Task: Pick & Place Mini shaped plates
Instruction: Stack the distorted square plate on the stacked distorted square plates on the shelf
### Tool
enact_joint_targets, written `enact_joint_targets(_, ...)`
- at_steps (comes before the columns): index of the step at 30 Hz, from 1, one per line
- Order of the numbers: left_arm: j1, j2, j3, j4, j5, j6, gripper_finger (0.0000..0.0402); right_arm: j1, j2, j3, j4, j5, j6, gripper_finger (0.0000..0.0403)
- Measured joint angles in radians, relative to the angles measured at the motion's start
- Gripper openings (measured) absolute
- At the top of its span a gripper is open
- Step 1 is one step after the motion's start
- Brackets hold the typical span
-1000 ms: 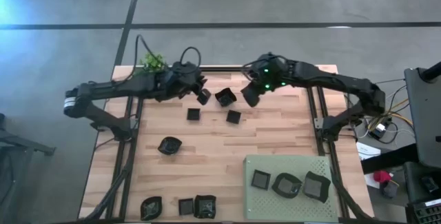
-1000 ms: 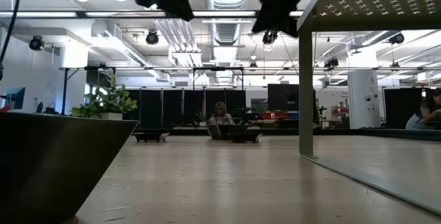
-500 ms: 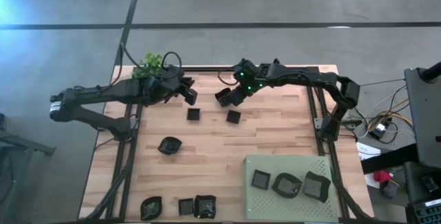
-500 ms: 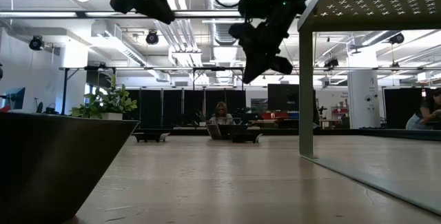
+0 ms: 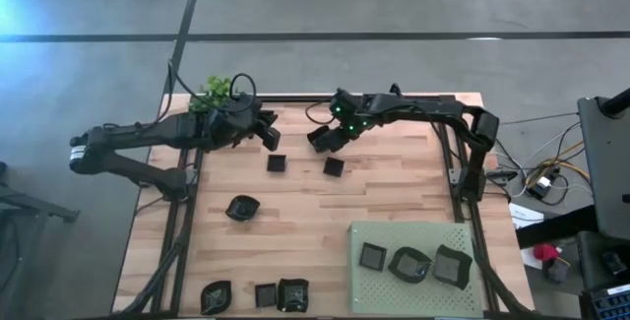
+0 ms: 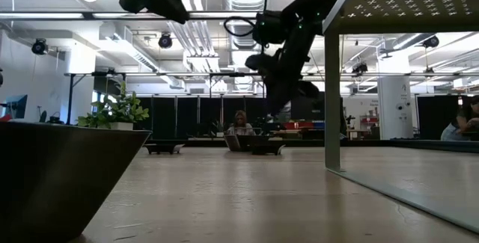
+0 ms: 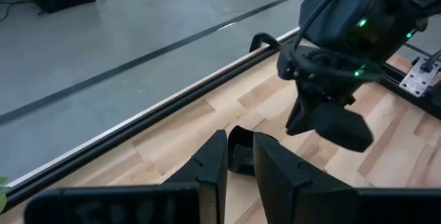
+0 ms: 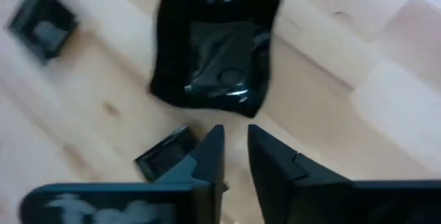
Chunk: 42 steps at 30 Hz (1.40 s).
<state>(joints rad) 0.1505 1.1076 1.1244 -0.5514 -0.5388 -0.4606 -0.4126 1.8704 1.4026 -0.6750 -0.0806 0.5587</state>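
Since a second ago my right arm has swung in along the far side of the desk point(image 5: 305, 226), and my left arm has drawn back toward the plant point(image 5: 219, 90).

Near edge: three mini plates lie in a row, a rounded plate point(image 5: 216, 295), a small square plate point(image 5: 266, 294) and a wavy-rimmed plate point(image 5: 293, 293). To their right lies the green mat point(image 5: 418, 236), carrying a square plate point(image 5: 371, 257), a rounded dish point(image 5: 409, 264) and a larger dark dish point(image 5: 451, 267).

Middle: a lone rounded plate point(image 5: 243, 208) sits by itself on the bare wood, well apart from the mat.

Farther back: two small squares, the left square point(image 5: 277, 163) and the right square point(image 5: 335, 167), rest side by side with a gap between them.

Far side: my right fingers point(image 5: 327, 140) hang above a wavy square plate point(image 8: 213, 48), which lies flat on the wood. They stand slightly parted with nothing between them. My left fingers point(image 5: 270, 135) are raised clear of the desk, just beside the plant, and are slightly parted with nothing between them. The two arms face each other across a short stretch of wood.
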Motion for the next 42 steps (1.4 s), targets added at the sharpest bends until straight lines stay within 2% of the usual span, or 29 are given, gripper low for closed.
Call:
enact_joint_targets(4, 0.000, 0.000, 0.000, -0.001, 0.002, 0.007, 0.0064, -0.001, 0.014, -0.001, 0.006, 0.113, 0.022, 0.0096)
enact_joint_targets(6, 0.000, 0.000, 0.000, -0.001, 0.005, 0.014, 0.0064, -0.006, 0.017, -0.002, 0.012, 0.133, 0.022, 0.0107)
enact_joint_targets(12, 0.000, 0.000, 0.000, -0.002, 0.006, 0.018, 0.0064, -0.020, 0.027, -0.005, 0.044, 0.124, 0.027, 0.0120)
enact_joint_targets(17, 0.000, 0.000, 0.000, -0.002, 0.006, 0.019, 0.0064, -0.021, 0.079, -0.006, 0.073, 0.053, 0.024, 0.0121)
enact_joint_targets(23, -0.001, 0.000, 0.000, 0.000, 0.006, 0.018, 0.0064, -0.021, 0.143, -0.002, 0.093, 0.049, 0.018, 0.0121)
enact_joint_targets(27, -0.001, 0.000, 0.000, 0.001, 0.006, 0.017, 0.0064, -0.021, 0.141, -0.002, 0.113, 0.046, 0.010, 0.0120)
enact_joint_targets(31, -0.001, 0.001, 0.000, 0.001, 0.006, 0.017, 0.0064, -0.020, 0.137, -0.003, 0.116, 0.045, 0.010, 0.0098)
enact_joint_targets(38, -0.001, 0.001, 0.000, 0.002, 0.006, 0.018, 0.0064, -0.021, 0.141, -0.008, 0.115, 0.024, -0.017, 0.0017)
enact_joint_targets(42, -0.001, 0.001, 0.000, 0.001, 0.006, 0.018, 0.0064, -0.021, 0.139, -0.010, 0.117, 0.027, -0.024, 0.0009)
